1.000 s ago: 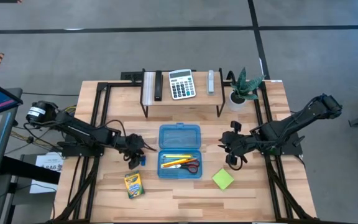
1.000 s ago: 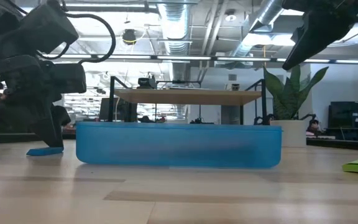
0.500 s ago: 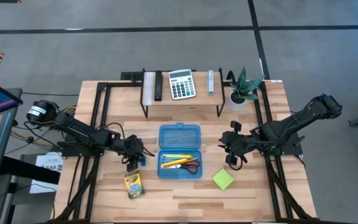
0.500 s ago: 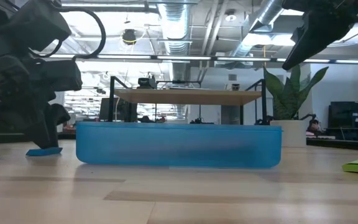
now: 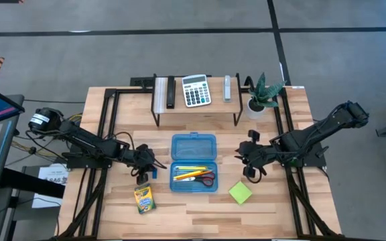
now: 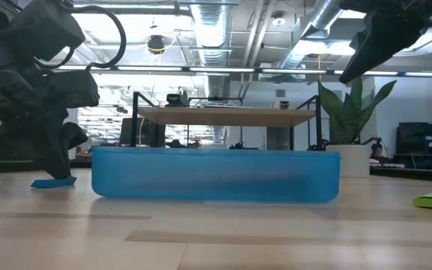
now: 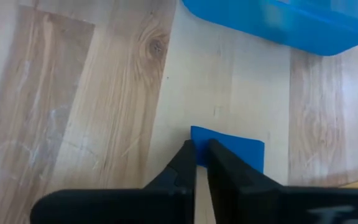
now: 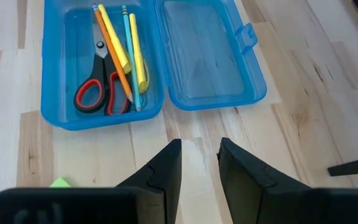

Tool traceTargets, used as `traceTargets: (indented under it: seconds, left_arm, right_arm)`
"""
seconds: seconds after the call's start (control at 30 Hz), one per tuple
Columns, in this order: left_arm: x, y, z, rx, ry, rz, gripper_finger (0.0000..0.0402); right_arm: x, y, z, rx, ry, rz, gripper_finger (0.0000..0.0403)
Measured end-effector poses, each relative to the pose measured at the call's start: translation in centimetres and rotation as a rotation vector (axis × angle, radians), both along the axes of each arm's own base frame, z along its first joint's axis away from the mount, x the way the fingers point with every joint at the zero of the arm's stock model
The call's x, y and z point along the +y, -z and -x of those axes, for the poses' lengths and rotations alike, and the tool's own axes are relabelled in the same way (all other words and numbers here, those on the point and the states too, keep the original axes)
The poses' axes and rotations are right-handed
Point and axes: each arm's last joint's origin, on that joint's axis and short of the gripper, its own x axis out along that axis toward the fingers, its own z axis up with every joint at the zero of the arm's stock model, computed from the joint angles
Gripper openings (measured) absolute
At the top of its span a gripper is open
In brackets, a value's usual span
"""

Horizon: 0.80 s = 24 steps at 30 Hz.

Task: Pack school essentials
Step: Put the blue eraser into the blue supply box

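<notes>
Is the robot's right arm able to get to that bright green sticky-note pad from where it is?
Probably yes. The sticky-note pad lies on bare table just in front of the right gripper, whose fingers stand slightly apart, and nothing sits between them. The blue case is off to one side.

Wooden table [image 5: 200, 207] bears blue case [image 5: 194, 163], crayon box [image 5: 143, 199], sticky-note pad [image 5: 240, 193]

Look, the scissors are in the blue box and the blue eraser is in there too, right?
Not quite. The scissors are in the blue box, but the blue eraser lies on the table outside it, at the left gripper, as the left wrist view shows.
</notes>
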Motion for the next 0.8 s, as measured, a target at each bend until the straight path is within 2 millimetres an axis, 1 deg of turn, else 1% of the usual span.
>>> traceTargets:
  seconds: [0.13,0.3,0.53,0.8]
  left_arm:
    - [0.0,0.0,0.0,-0.002,-0.002,-0.005,0.0001]
    - [-0.1,-0.6,-0.5,0.001,0.020,-0.025,0.0000]
    - [-0.4,-2.7,-1.7,0.039,0.039,-0.078,0.0001]
    - [-0.8,-6.0,-3.5,0.001,0.071,-0.130,0.0001]
  right_arm:
    - [0.0,-0.1,-0.1,-0.009,-0.006,0.001,0.0127]
    - [0.0,-0.1,-0.1,-0.010,-0.006,0.004,0.0127]
    - [0.0,-0.1,-0.1,-0.010,-0.005,0.004,0.0127]
    - [-0.2,-0.1,-0.2,-0.012,-0.003,0.011,0.0127]
